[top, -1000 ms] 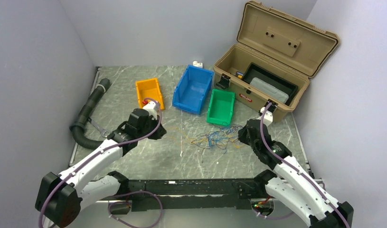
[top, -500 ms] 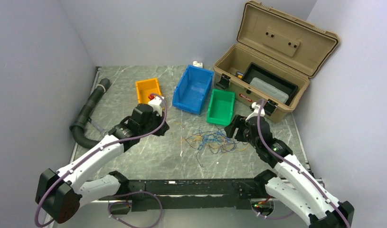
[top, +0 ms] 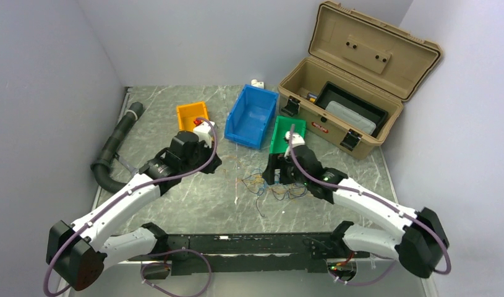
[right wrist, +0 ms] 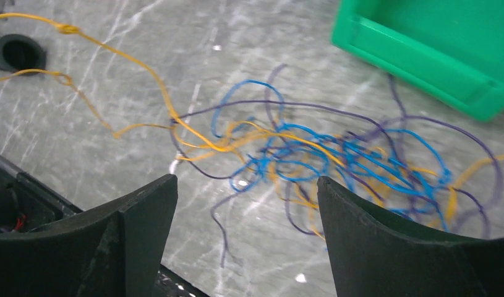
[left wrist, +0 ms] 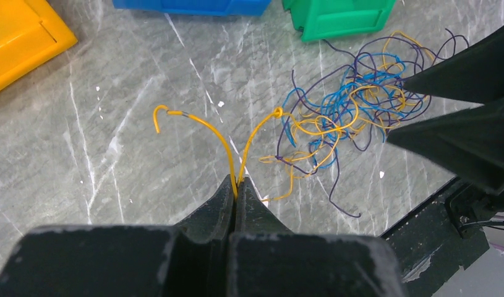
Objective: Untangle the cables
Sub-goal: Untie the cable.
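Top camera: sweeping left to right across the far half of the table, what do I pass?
black hose → orange bin → blue bin → green bin → tan toolbox

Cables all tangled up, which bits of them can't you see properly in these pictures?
- Left wrist view: the right gripper covers the right side of the cables; the pinched part of the yellow strand hides inside the shut left gripper.
- Right wrist view: the tangle is blurred and runs off the right edge.
- Top view: strands too thin to follow; the right arm covers some.
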Motion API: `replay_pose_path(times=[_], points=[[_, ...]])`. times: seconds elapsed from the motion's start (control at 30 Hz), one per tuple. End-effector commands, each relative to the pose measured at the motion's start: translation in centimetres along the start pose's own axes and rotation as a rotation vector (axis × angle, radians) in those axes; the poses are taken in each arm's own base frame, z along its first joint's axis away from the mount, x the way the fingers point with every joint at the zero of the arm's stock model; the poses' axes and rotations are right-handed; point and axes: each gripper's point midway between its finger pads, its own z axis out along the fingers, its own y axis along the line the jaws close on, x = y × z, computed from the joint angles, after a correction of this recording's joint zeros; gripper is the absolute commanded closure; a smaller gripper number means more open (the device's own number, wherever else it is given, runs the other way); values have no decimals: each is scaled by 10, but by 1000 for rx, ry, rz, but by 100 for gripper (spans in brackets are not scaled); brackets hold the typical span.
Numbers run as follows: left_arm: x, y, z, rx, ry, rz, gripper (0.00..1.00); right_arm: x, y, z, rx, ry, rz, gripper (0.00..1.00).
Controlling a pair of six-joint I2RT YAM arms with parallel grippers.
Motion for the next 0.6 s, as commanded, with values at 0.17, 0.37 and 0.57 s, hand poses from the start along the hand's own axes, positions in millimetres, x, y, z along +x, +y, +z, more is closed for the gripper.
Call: replay_pose_path(times=[0.17,0.37,0.57], points=[[-30,-27,-18,95,-74,23,100,-32,23,35,158,-96,34,12],[-52,-57,-39,189,-98,45,100,-10,21,59,194,-50,11,11],[-89,-71,-67,212,-198,44,100,18,0,67,292,13,1,11]])
